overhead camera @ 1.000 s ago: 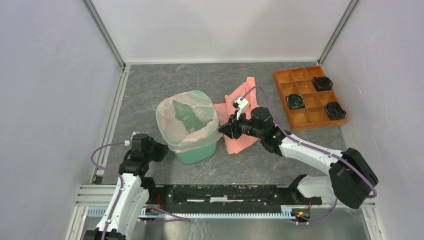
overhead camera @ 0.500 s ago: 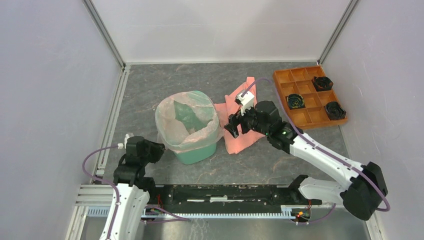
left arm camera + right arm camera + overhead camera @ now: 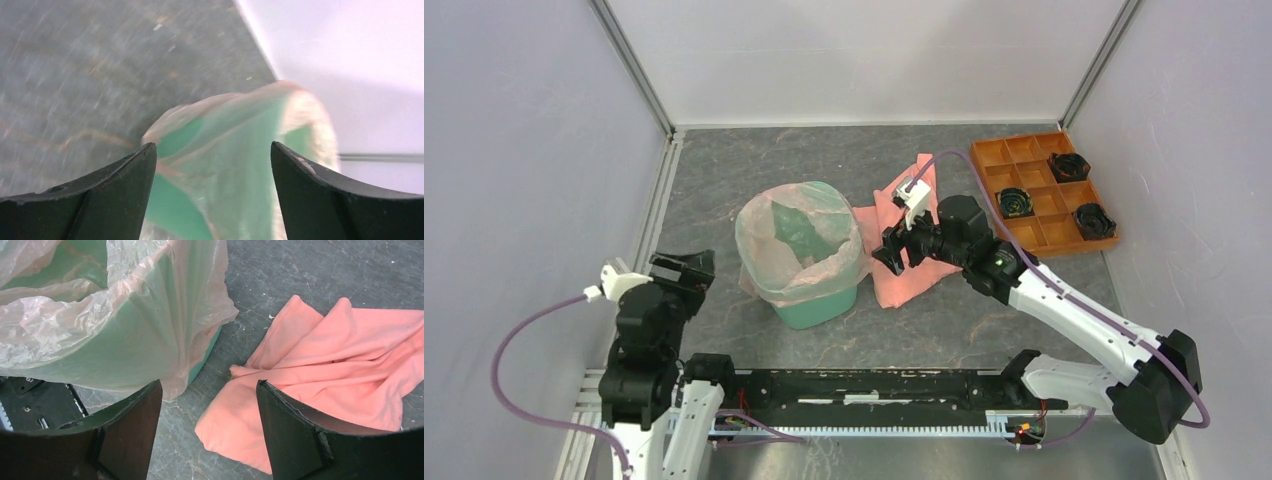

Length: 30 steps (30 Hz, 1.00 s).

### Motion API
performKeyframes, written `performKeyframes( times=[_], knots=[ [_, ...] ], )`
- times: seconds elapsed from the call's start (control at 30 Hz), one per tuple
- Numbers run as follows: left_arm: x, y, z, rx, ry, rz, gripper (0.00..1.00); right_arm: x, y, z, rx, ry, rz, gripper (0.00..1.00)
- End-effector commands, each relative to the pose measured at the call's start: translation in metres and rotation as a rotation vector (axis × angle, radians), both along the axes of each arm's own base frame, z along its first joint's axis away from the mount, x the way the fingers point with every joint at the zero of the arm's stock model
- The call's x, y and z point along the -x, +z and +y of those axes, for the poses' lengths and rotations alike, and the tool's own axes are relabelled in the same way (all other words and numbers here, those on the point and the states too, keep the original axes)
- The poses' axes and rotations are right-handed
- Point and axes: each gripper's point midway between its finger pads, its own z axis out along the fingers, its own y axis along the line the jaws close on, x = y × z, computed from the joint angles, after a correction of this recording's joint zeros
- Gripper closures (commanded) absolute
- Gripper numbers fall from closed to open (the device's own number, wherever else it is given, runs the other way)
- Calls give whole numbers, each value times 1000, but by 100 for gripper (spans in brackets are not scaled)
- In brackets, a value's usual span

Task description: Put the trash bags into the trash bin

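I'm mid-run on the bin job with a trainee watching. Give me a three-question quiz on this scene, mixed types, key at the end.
1. True or false: the pink bag lies flat on the table, apart from the green bin.
2. What lies on the table between the bin and the orange tray? A) a sponge B) a salmon cloth C) a lid
3. How many black items sit in the tray?

Key: 1 false, the bag lines the bin, draped over its rim. 2 B. 3 three.
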Motion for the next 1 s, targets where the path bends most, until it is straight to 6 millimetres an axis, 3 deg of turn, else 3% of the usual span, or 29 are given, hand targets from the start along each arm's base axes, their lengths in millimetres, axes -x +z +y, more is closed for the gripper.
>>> performKeyframes(
  times=[0.0, 0.07, 0.17, 0.3, 0.4, 0.53, 0.7, 0.8, 0.97],
  knots=[
    [-7, 108, -4, -289, -149, -333, 9, -8, 38, 7, -48, 4, -72, 24],
    [-14, 141, -19, -369, -262, -402, 9, -10, 44, 6, -48, -7, -84, 23],
    [-30, 174, -54, -515, -529, -438, 9, -12, 51, 6, -61, -20, -89, 22],
    [-56, 177, -82, -568, -758, -389, 12, -6, 73, 17, -144, 23, -86, 22],
    [-68, 177, -108, -493, -902, -433, 16, -5, 106, 27, -201, 49, -119, 21],
    [-81, 154, -133, -302, -1015, -419, 16, -11, 139, 45, -229, 68, -146, 20],
    [-88, 112, -141, -214, -1075, -328, 27, -1, 142, 103, -183, 205, -121, 25],
    [-88, 92, -139, -206, -1074, -278, 37, -8, 137, 131, -160, 203, -96, 31],
    [-97, 54, -123, -219, -980, -144, 39, -52, 99, 152, -11, 53, -2, 60]
  ],
)
